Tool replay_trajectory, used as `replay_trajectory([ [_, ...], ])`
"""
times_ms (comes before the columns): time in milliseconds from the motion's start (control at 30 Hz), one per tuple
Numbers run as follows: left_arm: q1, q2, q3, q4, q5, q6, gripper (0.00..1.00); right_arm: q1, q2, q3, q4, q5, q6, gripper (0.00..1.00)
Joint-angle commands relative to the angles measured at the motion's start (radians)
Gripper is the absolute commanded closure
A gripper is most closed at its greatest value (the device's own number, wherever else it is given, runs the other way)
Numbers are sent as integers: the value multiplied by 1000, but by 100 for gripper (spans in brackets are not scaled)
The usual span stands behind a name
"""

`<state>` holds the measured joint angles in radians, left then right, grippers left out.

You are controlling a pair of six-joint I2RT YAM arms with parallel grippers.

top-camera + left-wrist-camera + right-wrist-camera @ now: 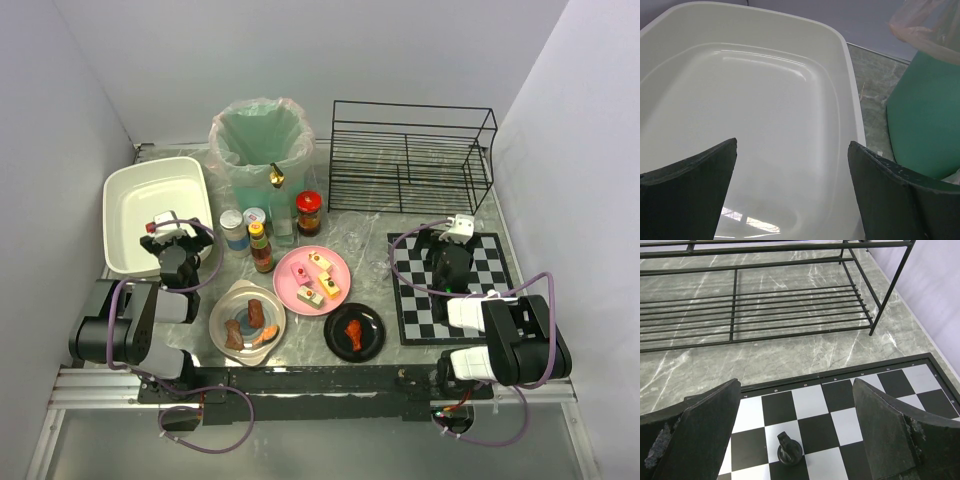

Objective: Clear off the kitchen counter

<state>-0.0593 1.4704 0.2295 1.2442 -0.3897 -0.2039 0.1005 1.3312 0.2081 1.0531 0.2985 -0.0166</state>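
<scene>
the grey marble-patterned kitchen counter (365, 232) spreads out ahead of our two arms, reaching back to the wall. on it we see a round pink plate (341, 268) of cake pieces, a small black plate (372, 322) with a brown drumstick (352, 332), a beige bowl (245, 290), a cluster of jars and bottles (260, 240), a green bin lined with clear plastic (240, 150) and a black wire rack (412, 185). our left gripper (792, 150) hangs over the white rectangular tub (150, 195), fingers spread around nothing. our right gripper (795, 385) hovers above the black-and-white checkered mat (490, 260), fingers likewise apart, a small black chess piece (789, 450) below them
</scene>
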Motion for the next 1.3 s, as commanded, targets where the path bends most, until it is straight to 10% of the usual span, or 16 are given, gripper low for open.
replay_trajectory([
  [0,1,-1,-2,28,2,-3,3,4,-9,5,36,5,4,0],
  [600,0,-10,-1,37,37,18,3,1,-10,2,31,-7,14,0],
  [833,-37,-283,237,-592,-121,-96,3,2,-125,85,-190,24,15,0],
  [1267,-48,-383,516,-1166,-109,-305,3,1,-323,424,-833,99,259,0],
])
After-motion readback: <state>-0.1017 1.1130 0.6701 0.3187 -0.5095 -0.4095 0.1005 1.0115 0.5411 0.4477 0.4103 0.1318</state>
